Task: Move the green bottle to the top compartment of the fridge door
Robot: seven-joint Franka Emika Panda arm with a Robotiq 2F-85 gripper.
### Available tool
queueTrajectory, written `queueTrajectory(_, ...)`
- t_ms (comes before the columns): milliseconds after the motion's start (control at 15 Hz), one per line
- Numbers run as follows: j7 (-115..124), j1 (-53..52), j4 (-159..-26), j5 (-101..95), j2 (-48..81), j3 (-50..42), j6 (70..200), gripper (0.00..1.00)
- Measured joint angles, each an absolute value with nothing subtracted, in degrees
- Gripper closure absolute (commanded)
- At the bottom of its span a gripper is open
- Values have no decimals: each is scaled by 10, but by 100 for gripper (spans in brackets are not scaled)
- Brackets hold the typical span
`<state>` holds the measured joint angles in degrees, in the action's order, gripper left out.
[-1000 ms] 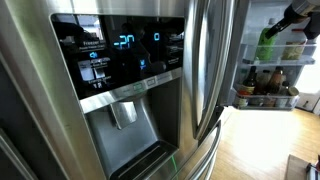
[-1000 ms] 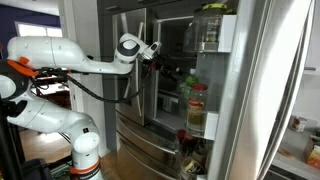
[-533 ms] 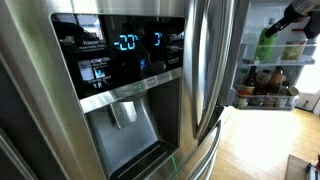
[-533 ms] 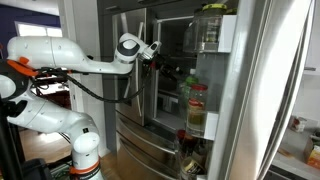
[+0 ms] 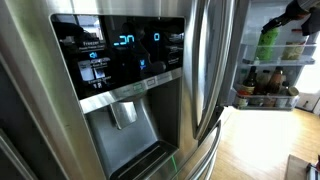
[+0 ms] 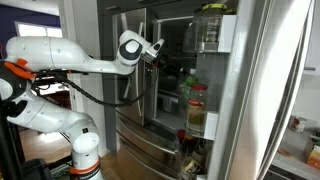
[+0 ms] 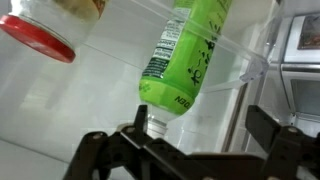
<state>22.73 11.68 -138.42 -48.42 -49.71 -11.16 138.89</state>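
We read the gripper (image 7: 196, 138) as open. In the wrist view its fingers (image 7: 112, 150) stand well apart, wider than the bottle neck, and we see no grip on anything. The green bottle (image 7: 188, 55) has its cap end toward the camera, close to the picture-left finger; whether the two touch, we can't tell.

The bottle sits in a bin of the fridge door (image 5: 305, 62), behind the pale see-through rail (image 7: 238, 64), leaning a bit rather than dead upright. A jar with a red lid (image 7: 40, 35) is on its right in the same bin, well apart. The rail is what keeps a leaning bottle from tipping out.

In an exterior view the green bottle (image 5: 268, 42) stands above the bin of brown bottles (image 5: 262, 85), far right of the steel door (image 5: 120, 90). That fits the middle compartment (image 7: 60, 110), as the other exterior view shows a higher bin, holding a jar with a yellow lid.

The arm (image 6: 80, 62) reaches in from the left, coming at the bottle from its cap end, likely to clear the rail. The gripper is still lining up to grasp the bottle. Moving in straight would avoid knocking the cap.
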Motion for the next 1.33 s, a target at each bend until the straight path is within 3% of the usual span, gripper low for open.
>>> queueTrajectory(1133,227,227,-1396,-433,-446,-99,1476,0)
queueTrajectory(1200,227,228,-1396,-429,-442,-99,1477,25)
queueTrajectory(1333,227,231,-1396,-420,-434,-98,1479,32)
